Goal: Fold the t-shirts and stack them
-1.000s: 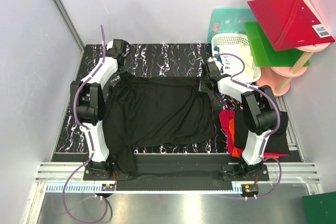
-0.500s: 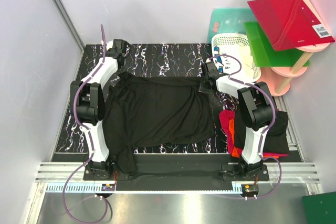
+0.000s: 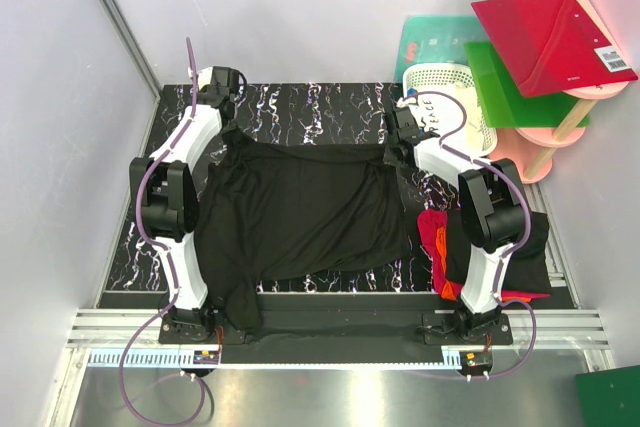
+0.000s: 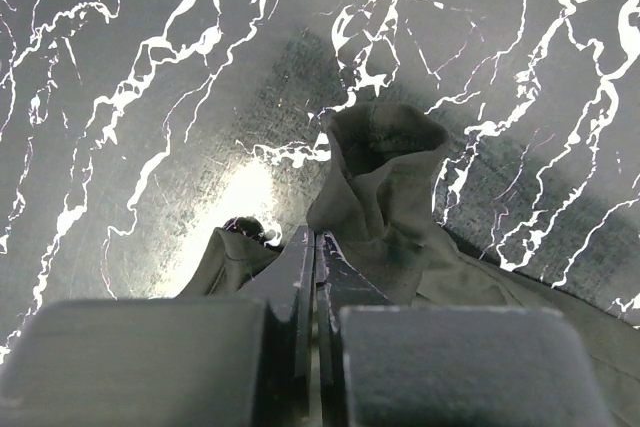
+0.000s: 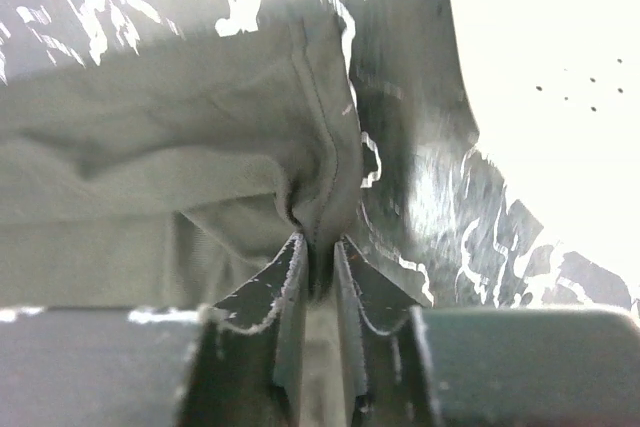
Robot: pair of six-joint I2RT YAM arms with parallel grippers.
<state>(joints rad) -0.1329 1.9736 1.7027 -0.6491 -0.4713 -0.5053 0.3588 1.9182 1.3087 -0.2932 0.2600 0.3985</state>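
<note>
A black t-shirt (image 3: 300, 212) lies spread flat over the dark marbled table (image 3: 320, 107). My left gripper (image 3: 228, 125) is at its far left corner. In the left wrist view this gripper (image 4: 315, 237) is shut, with a peak of black cloth (image 4: 385, 177) bunched up at its tips. My right gripper (image 3: 392, 155) is at the far right corner. Seen from the right wrist, its jaws (image 5: 318, 242) are pinched on a stitched fold of the shirt's hem (image 5: 325, 147). A pile of red, orange and black t-shirts (image 3: 445, 242) lies at the right, beside the right arm.
A white lattice basket (image 3: 452, 97) stands just behind the right gripper. Red (image 3: 550, 32) and green (image 3: 510, 87) boards rest on a pink stand (image 3: 525, 157) at the back right. Grey walls enclose the table at left and back.
My right gripper has closed on the shirt's far right corner and edged toward the back. The left gripper has shifted slightly back and left, and the shirt's far edge looks drawn tighter.
</note>
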